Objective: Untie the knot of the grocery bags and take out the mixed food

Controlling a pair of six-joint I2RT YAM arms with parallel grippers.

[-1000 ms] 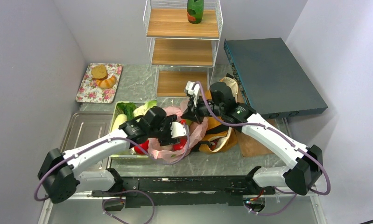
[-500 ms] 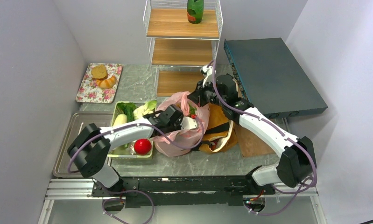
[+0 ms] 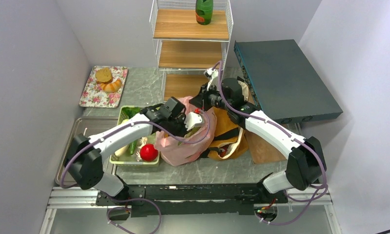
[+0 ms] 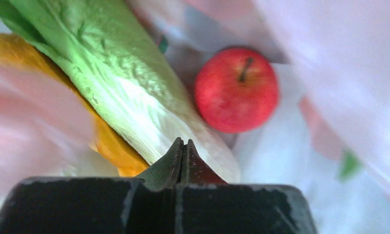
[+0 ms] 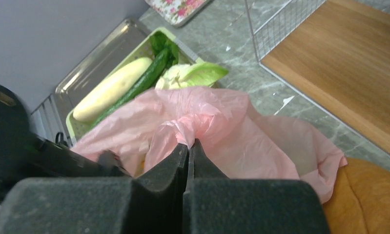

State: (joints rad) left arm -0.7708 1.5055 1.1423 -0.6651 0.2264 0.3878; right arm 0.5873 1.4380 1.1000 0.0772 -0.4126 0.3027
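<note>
The pink bag (image 3: 180,146) stands open-mouthed beside the mustard-brown tote (image 3: 229,129). My right gripper (image 5: 189,142) is shut on a bunched fold of the pink bag (image 5: 261,131), holding its top edge up. My left gripper (image 4: 183,142) is inside that bag, jaws shut with nothing seen between them, its tips against a pale green cabbage (image 4: 119,83). A red apple (image 4: 236,88) lies just beyond, and something orange (image 4: 107,144) sits under the cabbage. From above, the left gripper (image 3: 195,120) is at the bag's mouth, just below the right gripper (image 3: 198,100).
A green tray (image 3: 134,162) left of the bag holds a red fruit (image 3: 149,152), a cucumber (image 5: 144,83), a pale long vegetable (image 5: 112,90) and leafy cabbage (image 5: 195,73). Beyond it lies a metal tray (image 3: 88,131). A floral plate (image 3: 92,95), wire shelf (image 3: 190,53) and dark box (image 3: 285,80) stand behind.
My left gripper has shut inside the pink bag. The red fruit was left in the green tray. The right gripper drew the bag's top toward the shelf and stays shut on it.
</note>
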